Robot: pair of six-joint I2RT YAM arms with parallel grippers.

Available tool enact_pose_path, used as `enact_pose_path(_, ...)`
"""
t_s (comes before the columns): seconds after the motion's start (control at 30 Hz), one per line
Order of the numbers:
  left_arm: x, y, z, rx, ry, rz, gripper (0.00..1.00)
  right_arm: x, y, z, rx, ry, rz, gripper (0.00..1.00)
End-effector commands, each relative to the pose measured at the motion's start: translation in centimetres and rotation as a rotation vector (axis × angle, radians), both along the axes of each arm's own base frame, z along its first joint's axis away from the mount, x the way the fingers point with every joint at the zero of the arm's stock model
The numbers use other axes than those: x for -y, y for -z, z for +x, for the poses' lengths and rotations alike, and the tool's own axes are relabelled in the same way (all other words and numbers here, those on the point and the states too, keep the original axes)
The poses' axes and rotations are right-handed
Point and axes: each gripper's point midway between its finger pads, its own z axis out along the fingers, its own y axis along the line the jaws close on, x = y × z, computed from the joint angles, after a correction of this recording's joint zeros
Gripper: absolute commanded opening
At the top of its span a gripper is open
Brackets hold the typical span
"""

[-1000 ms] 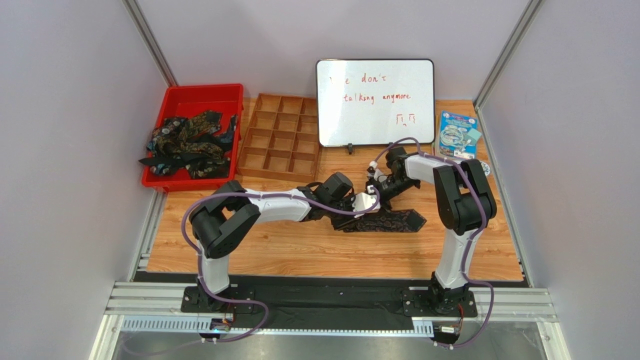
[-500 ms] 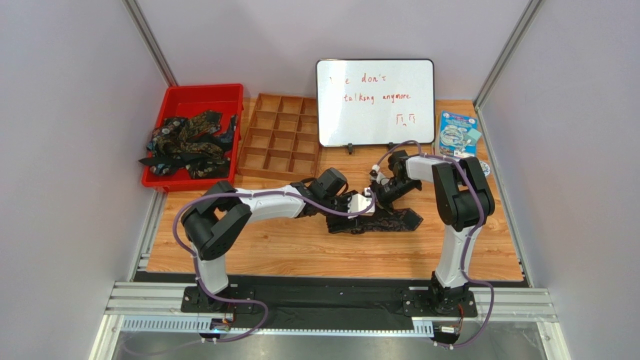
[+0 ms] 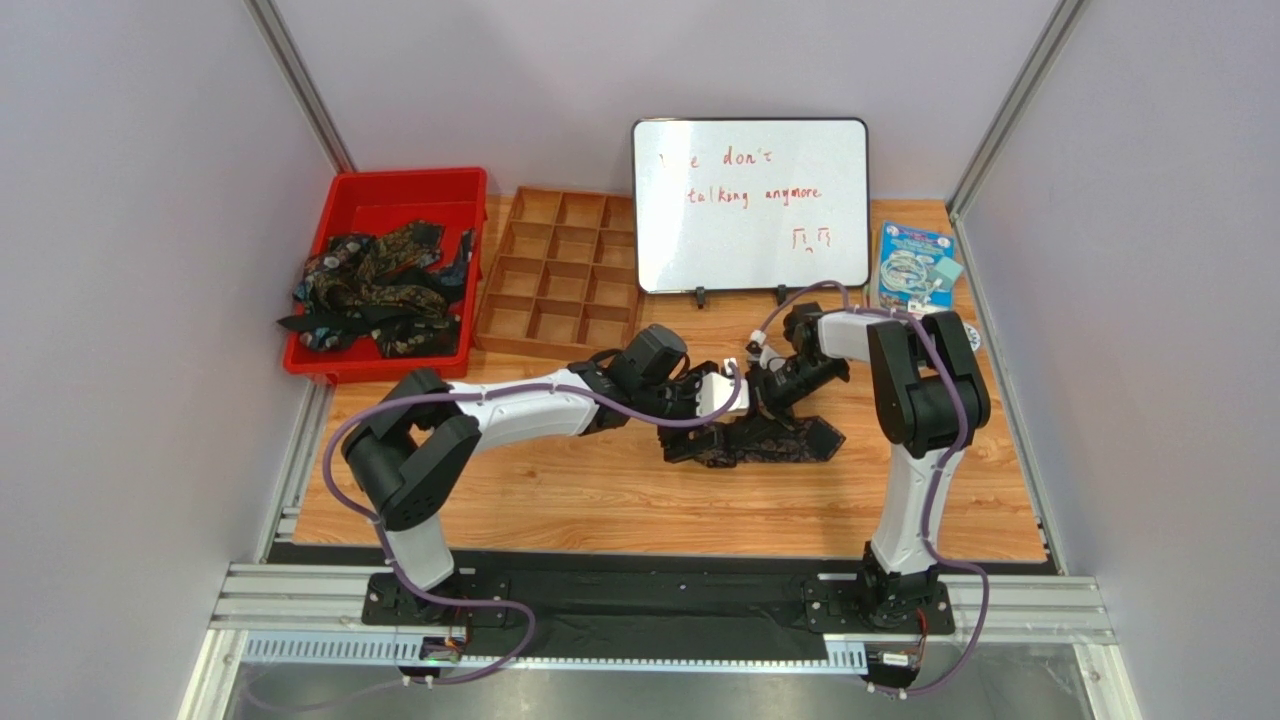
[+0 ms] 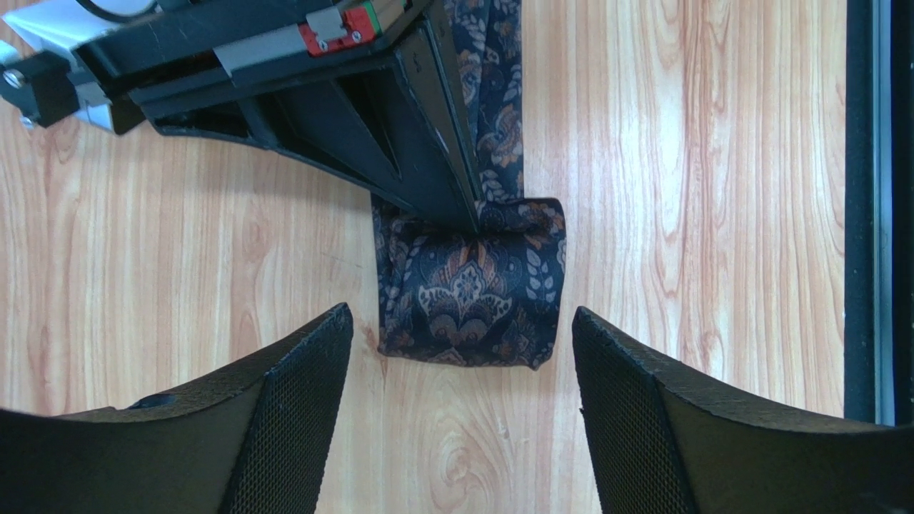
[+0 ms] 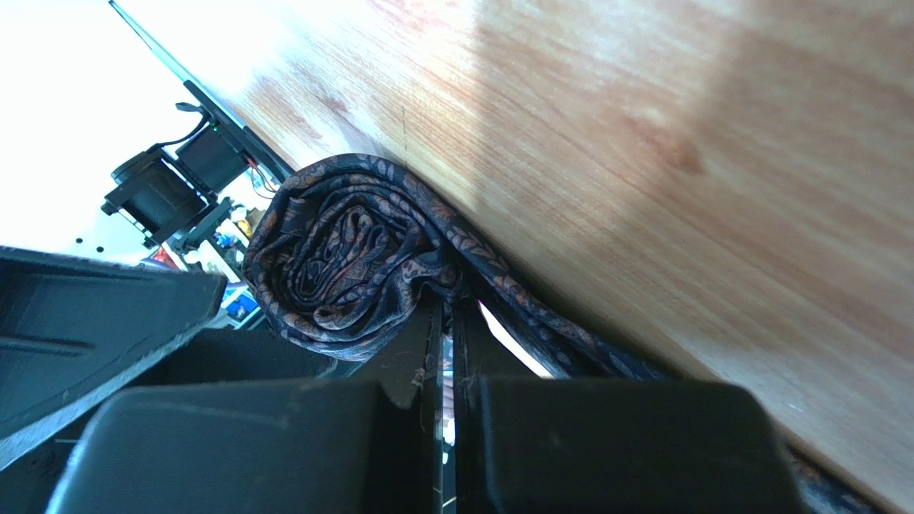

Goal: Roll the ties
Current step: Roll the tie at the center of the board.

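Note:
One dark patterned tie (image 3: 796, 440) lies on the wooden table, its left end wound into a roll (image 4: 472, 284) and its tail (image 4: 496, 64) running off to the right. My left gripper (image 4: 461, 316) stands open over the roll, touching nothing, with the roll between its fingers in the left wrist view. The right gripper (image 5: 445, 305) is shut, its tips pinching the fabric in the crease between roll (image 5: 343, 252) and tail. From above it (image 3: 763, 413) reaches in from the far right. More ties (image 3: 376, 285) are heaped in the red bin.
The red bin (image 3: 398, 180) stands at the back left, with a wooden compartment tray (image 3: 564, 285) beside it. A whiteboard (image 3: 751, 203) is propped at the back centre and a blue packet (image 3: 917, 267) lies at the back right.
My left gripper has opened, let go of the roll and risen a little. The right gripper has shut at the roll's crease.

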Motion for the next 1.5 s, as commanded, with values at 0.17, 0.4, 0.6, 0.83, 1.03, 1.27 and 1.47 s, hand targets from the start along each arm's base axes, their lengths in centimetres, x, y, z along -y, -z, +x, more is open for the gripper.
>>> enact_pose_path(0.17, 1.8, 1.6, 1.0, 0.034, 0.021, -0.072, 0.82, 2.7, 5.0, 0.7, 0.015, -0.011, -0.188, 0.0)
enact_pose_path(0.4, 1.9, 4.1, 1.8, 0.021, 0.016, 0.006, 0.64, 2.2, 4.6, 0.6, 0.007, -0.005, -0.157, 0.0)
enact_pose_path(0.6, -0.1, 5.7, 0.9, -0.021, 0.02, 0.113, 0.3, 1.2, 0.4, 1.6, 0.075, 0.037, -0.061, 0.15)
enact_pose_path(0.83, -1.8, 6.7, -0.1, -0.066, -0.009, 0.177, 0.27, 1.0, -4.8, 1.5, 0.16, 0.029, 0.006, 0.45)
enact_pose_path(1.03, -1.5, 6.7, 0.1, -0.09, -0.042, 0.181, 0.27, 1.8, -1.4, 1.9, 0.12, 0.043, -0.081, 0.28)
enact_pose_path(1.27, -0.9, 3.8, 0.9, -0.093, -0.103, 0.112, 0.27, 4.0, 3.9, -0.2, -0.009, 0.019, -0.235, 0.24)
enact_pose_path(1.47, -1.0, 3.0, 1.3, -0.09, -0.141, 0.106, 0.28, 4.9, 4.8, -0.7, -0.029, 0.003, -0.296, 0.23)
